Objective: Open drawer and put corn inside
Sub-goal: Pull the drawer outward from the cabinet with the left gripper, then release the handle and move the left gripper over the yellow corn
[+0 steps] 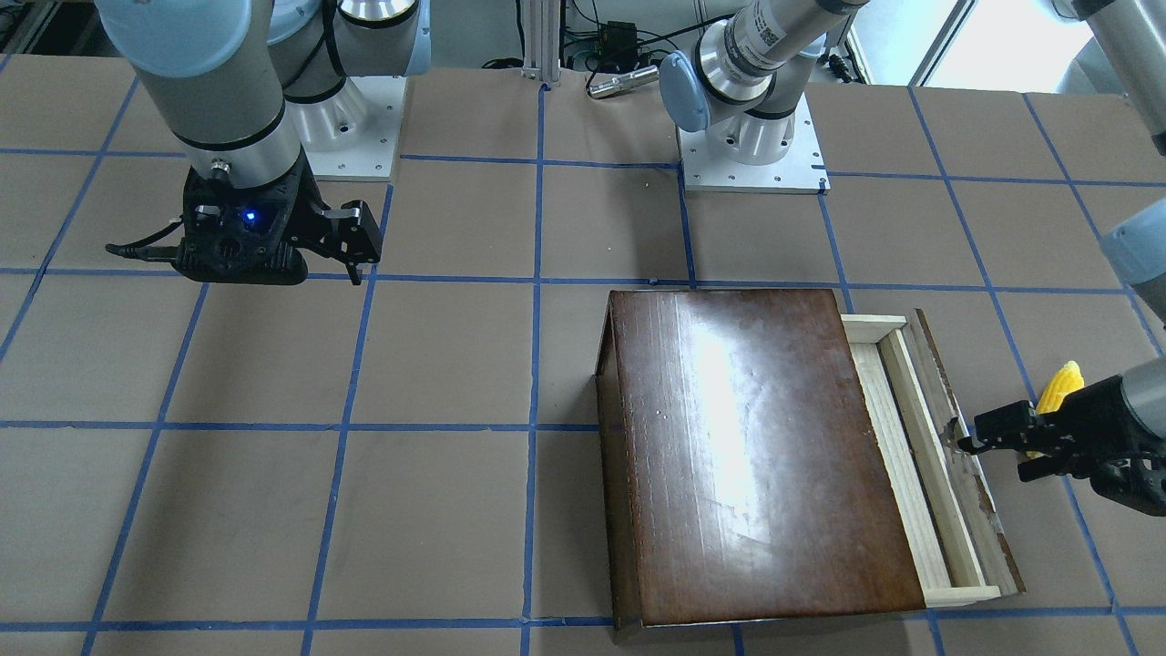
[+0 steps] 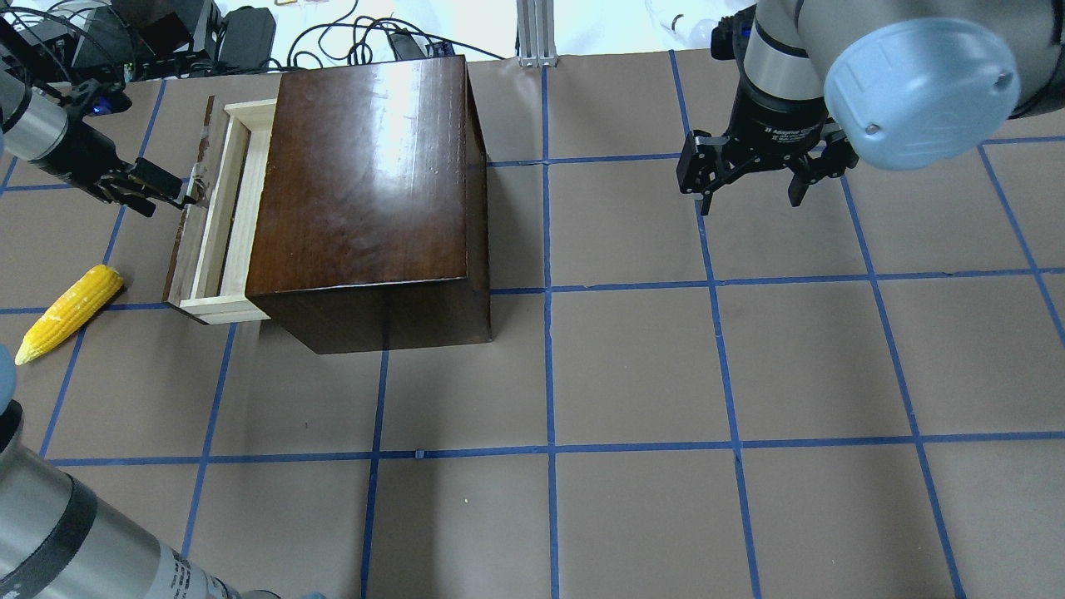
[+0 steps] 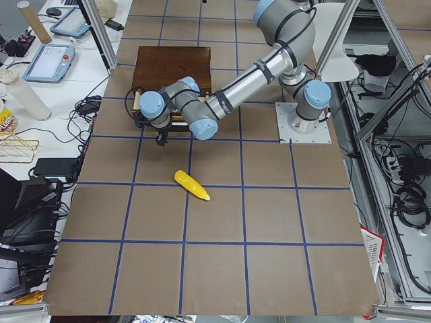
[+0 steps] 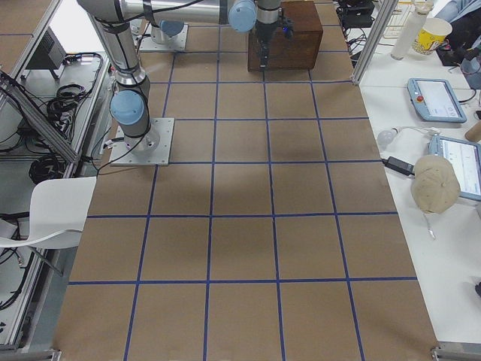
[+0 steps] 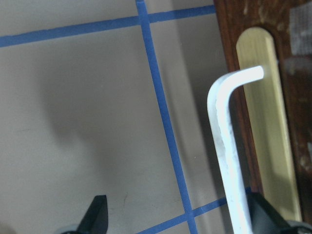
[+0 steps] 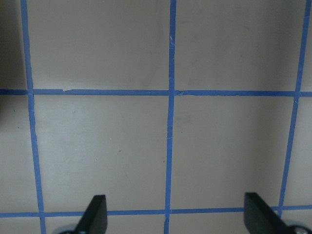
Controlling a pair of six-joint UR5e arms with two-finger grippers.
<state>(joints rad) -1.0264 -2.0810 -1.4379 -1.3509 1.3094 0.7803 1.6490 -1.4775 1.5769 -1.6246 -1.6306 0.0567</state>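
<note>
The dark-brown box (image 2: 366,166) stands at the table's left. Its drawer (image 2: 225,208) is pulled out a little and shows pale wood behind the dark front panel (image 1: 966,474). My left gripper (image 2: 166,195) is open at the panel's whitish handle (image 5: 224,141). The handle lies between the jaws, close to one finger (image 5: 263,214), and nothing is gripped. The yellow corn (image 2: 71,312) lies on the table beside the drawer front, just behind the left gripper in the front view (image 1: 1061,387). My right gripper (image 2: 749,200) is open and empty, high over the table's right side.
Brown table mat with a blue tape grid (image 2: 549,374). The arm bases (image 1: 751,155) stand at the robot's edge of the table. Cables and gear (image 2: 250,33) lie beyond the far edge, behind the box.
</note>
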